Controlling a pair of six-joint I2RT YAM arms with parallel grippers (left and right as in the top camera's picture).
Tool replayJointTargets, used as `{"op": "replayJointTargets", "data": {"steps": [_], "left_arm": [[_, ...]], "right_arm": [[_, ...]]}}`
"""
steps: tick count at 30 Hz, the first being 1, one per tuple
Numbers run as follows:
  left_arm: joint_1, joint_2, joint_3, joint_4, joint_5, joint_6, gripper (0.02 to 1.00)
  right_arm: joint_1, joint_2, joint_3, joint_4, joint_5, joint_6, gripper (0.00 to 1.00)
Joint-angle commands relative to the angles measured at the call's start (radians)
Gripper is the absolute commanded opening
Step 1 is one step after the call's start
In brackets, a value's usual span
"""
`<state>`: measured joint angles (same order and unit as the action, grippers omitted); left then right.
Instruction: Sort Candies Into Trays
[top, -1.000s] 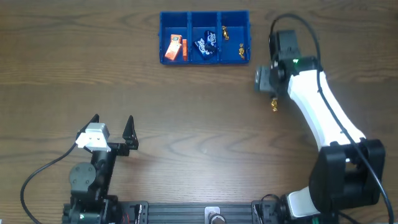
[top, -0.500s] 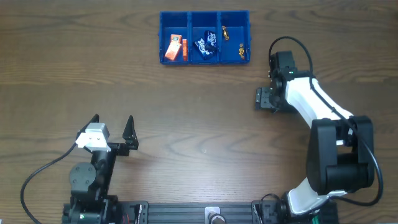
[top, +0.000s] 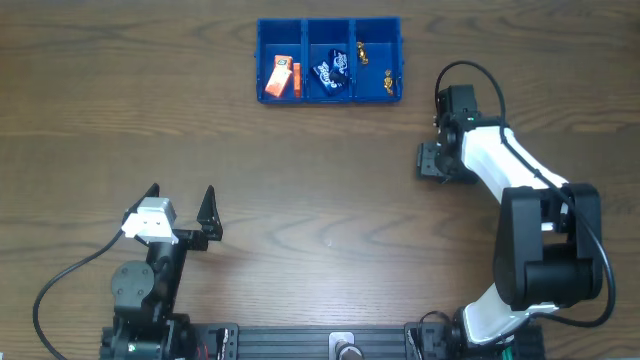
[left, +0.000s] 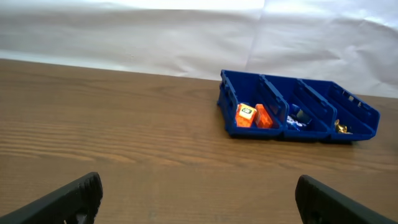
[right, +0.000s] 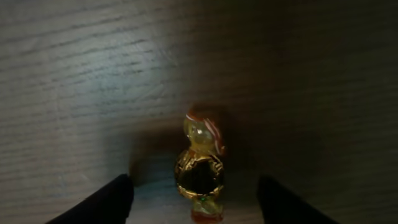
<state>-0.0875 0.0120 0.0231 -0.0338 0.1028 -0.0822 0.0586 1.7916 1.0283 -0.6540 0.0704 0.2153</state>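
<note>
My right end effector (right: 195, 190) is released, straddling a gold candy (right: 199, 163) on the counter (right: 74, 74), right of the blue tray (top: 330, 21); my left end effector (top: 182, 203) is released too.

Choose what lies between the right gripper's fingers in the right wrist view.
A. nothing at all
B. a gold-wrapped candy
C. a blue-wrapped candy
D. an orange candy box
B: the gold-wrapped candy lies on the table between the two fingers of the right gripper, which stand apart on either side of it.
</note>
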Motion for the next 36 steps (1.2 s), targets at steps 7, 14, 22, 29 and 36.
{"op": "replayJointTargets", "data": {"steps": [7, 14, 22, 29, 36], "left_arm": [[0.002, -0.004, -0.018, -0.036, 0.018, -0.010, 0.998], [0.002, -0.004, -0.018, -0.036, 0.018, -0.010, 0.998], [0.002, -0.004, -0.018, -0.036, 0.018, -0.010, 0.998], [0.002, -0.003, -0.018, -0.036, 0.018, -0.010, 0.998], [0.002, -0.004, -0.018, -0.036, 0.018, -0.010, 0.998]], "right_arm": [[-0.010, 0.012, -0.009, 0.025, -0.006, -0.008, 0.476], [-0.017, 0.013, -0.010, 0.036, -0.006, -0.007, 0.413], [-0.017, 0.018, -0.010, 0.037, -0.006, -0.007, 0.340], [-0.017, 0.018, -0.012, 0.037, -0.006, -0.007, 0.224], [-0.017, 0.018, -0.013, 0.039, -0.029, -0.004, 0.174]]}}
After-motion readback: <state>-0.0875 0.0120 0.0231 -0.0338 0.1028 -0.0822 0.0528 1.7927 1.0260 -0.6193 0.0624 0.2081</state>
